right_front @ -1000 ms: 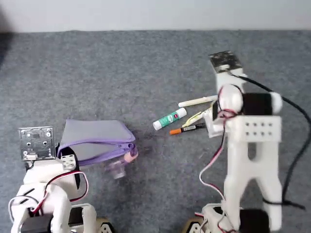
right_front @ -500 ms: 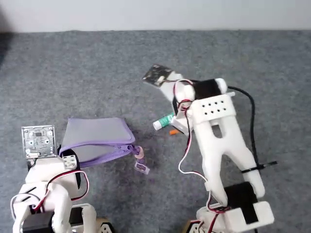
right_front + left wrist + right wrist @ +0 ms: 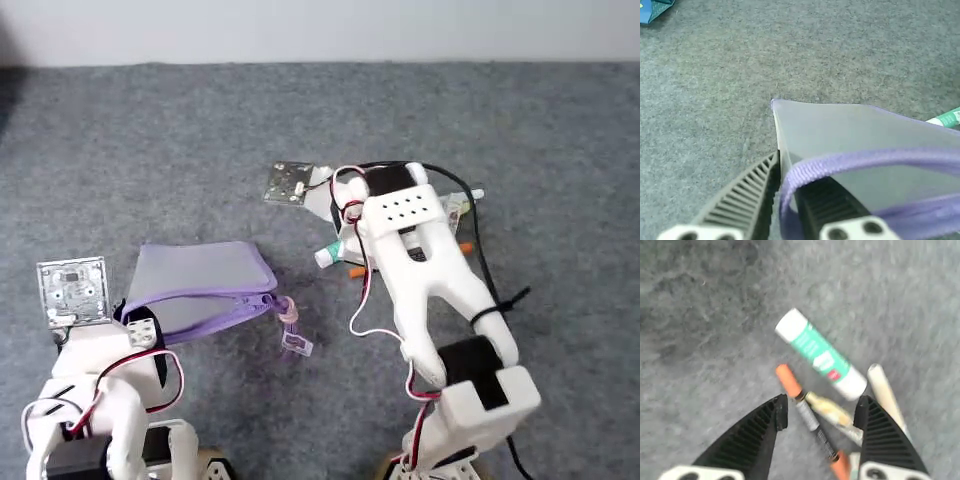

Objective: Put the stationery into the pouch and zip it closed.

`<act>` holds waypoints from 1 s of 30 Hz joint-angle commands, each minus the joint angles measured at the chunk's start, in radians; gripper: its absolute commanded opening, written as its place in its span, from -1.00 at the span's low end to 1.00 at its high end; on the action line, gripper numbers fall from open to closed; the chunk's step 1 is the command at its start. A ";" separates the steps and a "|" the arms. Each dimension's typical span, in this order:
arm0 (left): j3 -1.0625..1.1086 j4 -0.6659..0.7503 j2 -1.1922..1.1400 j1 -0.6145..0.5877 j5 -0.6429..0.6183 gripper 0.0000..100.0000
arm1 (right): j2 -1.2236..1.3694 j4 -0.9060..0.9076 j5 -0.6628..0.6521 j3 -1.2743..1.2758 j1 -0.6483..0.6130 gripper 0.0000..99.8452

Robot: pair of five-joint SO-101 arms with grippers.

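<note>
Right gripper (image 3: 821, 402) gapes wide over thin pen (image 3: 807, 417): light, stiff, likely rolls, grab mid-barrel. Left gripper (image 3: 785, 190) pinches soft pouch (image 3: 840, 135) rim.

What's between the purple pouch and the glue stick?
Nothing. In the high view, just bare grey mat lies between the pouch and the glue stick.

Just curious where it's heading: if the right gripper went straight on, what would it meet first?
Probably the thin black pen with the orange cap, lying just ahead of the open right gripper; depth is unclear.
</note>
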State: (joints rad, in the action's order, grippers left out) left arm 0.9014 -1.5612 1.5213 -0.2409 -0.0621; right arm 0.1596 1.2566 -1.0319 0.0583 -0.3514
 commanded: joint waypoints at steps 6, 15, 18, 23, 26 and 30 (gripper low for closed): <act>-0.002 -0.020 -0.008 -0.012 -0.029 -0.97 | 0.114 -0.108 -0.068 -0.009 -0.012 -0.54; -0.002 -0.020 -0.008 -0.012 -0.029 -0.97 | 0.216 -0.170 -0.068 -0.011 -0.054 -0.55; -0.002 -0.020 -0.008 -0.012 -0.029 -0.97 | 0.220 -0.170 -0.068 -0.011 -0.059 -0.67; -0.002 -0.020 -0.008 -0.012 -0.029 -0.97 | 0.219 -0.148 -0.066 -0.046 -0.054 -0.99; -0.002 -0.020 -0.008 -0.012 -0.038 -0.97 | 0.219 -0.094 -0.061 -0.101 -0.053 -0.98; -0.002 -0.020 -0.008 -0.005 -0.080 -0.97 | 0.217 -0.001 0.031 -0.221 -0.053 -0.98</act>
State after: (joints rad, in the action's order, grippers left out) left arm 0.9014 -1.5796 1.5213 -0.2501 -0.1128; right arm 0.3943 1.1968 -1.0687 -0.0491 -0.4020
